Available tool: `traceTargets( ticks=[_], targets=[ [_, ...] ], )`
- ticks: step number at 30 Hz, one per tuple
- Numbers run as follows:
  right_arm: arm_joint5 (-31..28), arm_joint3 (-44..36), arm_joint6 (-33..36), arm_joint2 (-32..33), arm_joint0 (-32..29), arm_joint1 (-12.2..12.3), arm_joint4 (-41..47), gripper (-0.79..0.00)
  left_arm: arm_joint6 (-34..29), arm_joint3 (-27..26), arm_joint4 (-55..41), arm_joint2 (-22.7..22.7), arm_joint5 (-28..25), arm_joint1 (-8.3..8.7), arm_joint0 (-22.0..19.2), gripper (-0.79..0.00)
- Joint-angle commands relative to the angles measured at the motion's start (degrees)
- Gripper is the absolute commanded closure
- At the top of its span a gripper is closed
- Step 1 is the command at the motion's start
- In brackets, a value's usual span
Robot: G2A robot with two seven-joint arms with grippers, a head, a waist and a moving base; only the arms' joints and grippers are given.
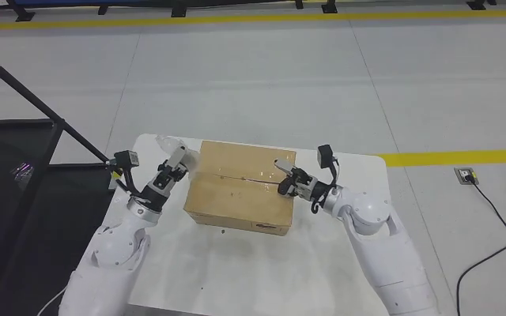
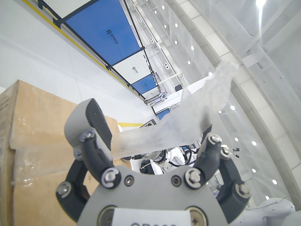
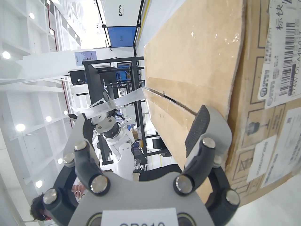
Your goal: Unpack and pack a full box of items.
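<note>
A closed brown cardboard box [image 1: 241,189] stands mid-table, its top seam [image 1: 237,178] running left to right. My left gripper [image 1: 177,160] sits at the box's left end, open. A peeled strip of clear tape [image 2: 188,114] lies across its span and clings to the far finger [image 2: 208,130]; the strip still hangs from the box [image 2: 35,128]. My right gripper [image 1: 286,178] is at the box's right end, open, one finger [image 3: 200,128] against the top edge by the seam [image 3: 169,99]. The right wrist view shows the tape [image 3: 127,99] stretching from the seam to the left gripper [image 3: 103,116].
The white table [image 1: 348,245] has bare room in front of and right of the box. A black metal frame [image 1: 39,150] stands off the table's left side. Printed labels [image 3: 282,55] cover the box's right side face.
</note>
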Motion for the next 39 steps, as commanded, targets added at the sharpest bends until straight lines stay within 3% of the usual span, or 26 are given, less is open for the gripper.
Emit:
traceTargets(
  ticks=[1, 11, 20, 28, 39],
  targets=[
    [-1.2, -0.2, -0.3, 0.3, -0.3, 0.1, 0.8, -0.785, 0.2, 0.3, 0.4, 0.9, 0.6, -0.2, -0.7, -0.785],
    [-9.6, -4.6, 9.2, 3.9, -5.2, 1.6, 6.4, -0.785, 1.5, 6.3, 0.2, 6.8, 2.9, -1.9, -6.4, -0.785],
    [-6.2, -7.6, 9.0, 2.9, -7.0, 2.3, 3.9, -0.785, 1.0, 11.2, -0.5, 10.8, 2.5, -3.38, -10.0, -0.785],
    [0.8, -7.0, 7.3, 0.3, -5.1, 2.1, 7.1, -0.785, 0.0, 8.7, -1.6, 8.7, 1.1, -3.29, -8.5, -0.785],
    [3.3, -7.7, 4.4, -0.1, -4.0, 2.0, 13.3, -0.785, -5.2, 4.6, -4.2, 6.0, 1.8, -2.78, -4.2, -0.785]
  ],
)
